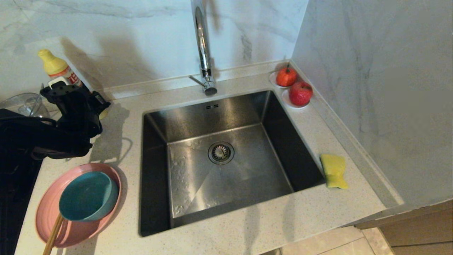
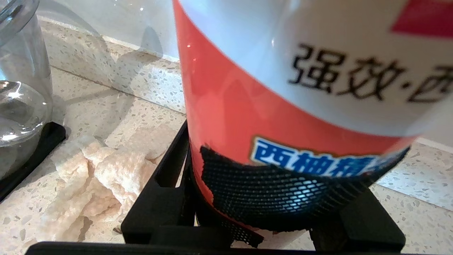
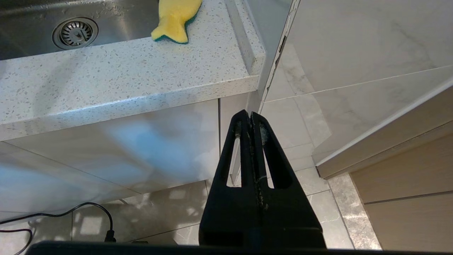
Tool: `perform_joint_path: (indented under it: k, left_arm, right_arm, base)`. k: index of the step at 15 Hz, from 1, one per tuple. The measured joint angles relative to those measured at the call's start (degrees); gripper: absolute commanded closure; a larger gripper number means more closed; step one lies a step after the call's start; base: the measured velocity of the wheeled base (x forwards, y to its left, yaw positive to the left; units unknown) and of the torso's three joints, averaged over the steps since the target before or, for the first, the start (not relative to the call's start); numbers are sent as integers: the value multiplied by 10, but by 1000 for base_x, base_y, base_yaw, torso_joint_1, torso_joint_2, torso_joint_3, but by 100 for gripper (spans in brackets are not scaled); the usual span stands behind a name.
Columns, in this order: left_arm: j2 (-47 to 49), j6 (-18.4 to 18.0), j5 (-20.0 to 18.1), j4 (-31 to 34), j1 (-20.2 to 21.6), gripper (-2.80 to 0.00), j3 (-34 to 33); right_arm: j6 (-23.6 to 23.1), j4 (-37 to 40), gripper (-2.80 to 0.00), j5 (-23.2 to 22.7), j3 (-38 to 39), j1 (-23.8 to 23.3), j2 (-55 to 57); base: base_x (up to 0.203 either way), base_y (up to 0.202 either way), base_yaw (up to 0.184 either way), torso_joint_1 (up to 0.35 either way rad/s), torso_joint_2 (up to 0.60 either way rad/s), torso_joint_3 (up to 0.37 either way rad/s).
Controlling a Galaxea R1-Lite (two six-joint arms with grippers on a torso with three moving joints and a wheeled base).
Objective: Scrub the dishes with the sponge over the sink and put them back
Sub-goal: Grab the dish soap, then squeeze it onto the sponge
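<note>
At the counter's middle, sink: large square stainless-steel basin (image 1: 198,113), wet.
Plate: wide matte pink round dish (image 1: 46,212), left of basin; probably stiff, take by rim.
Bowl: deeper teal-blue (image 1: 88,194), resting on plate.
Bottle: red-and-white detergent, yellow cap (image 2: 283,88), between left gripper (image 2: 262,212) fingers (clamped on it, by the look).
Sponge: yellow foam, green-backed (image 1: 334,170), right of basin; soft, light, pinch at waist.
Right gripper (image 3: 250,122): clenched, off the counter.

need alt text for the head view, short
A square stainless-steel sink under a tall chrome tap. On the speckled counter's left, the left tool is at a yellow-capped bottle, behind a teal bowl on a pink plate; a yellow sponge lies right.
</note>
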State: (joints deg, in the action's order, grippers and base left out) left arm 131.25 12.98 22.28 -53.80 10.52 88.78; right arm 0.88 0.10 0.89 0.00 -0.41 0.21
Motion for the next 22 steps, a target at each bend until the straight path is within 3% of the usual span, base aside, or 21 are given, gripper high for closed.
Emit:
perform_joint_path:
  k: [5, 12, 15, 18, 22]
  left_arm:
    - [-57, 5, -1, 34, -1, 0, -19]
    - [-248, 7, -2, 124, -4, 0, -81]
    - [-355, 5, -17, 230, -4, 0, -92]
    - [-474, -6, -66, 364, -17, 0, -85]
    - [-599, -81, -107, 540, -101, 0, -37]
  right_arm:
    - [0, 0, 0, 0, 0, 0, 0]
    - [0, 0, 0, 0, 0, 0, 0]
    - [0, 0, 0, 0, 0, 0, 0]
    - [0, 0, 0, 0, 0, 0, 0]
    - [0, 0, 0, 0, 0, 0, 0]
  base:
    - [0, 0, 0, 0, 0, 0]
    - [0, 0, 0, 0, 0, 0]
    - [0, 0, 0, 0, 0, 0]
    - [0, 0, 0, 0, 0, 0]
    - [0, 0, 0, 0, 0, 0]
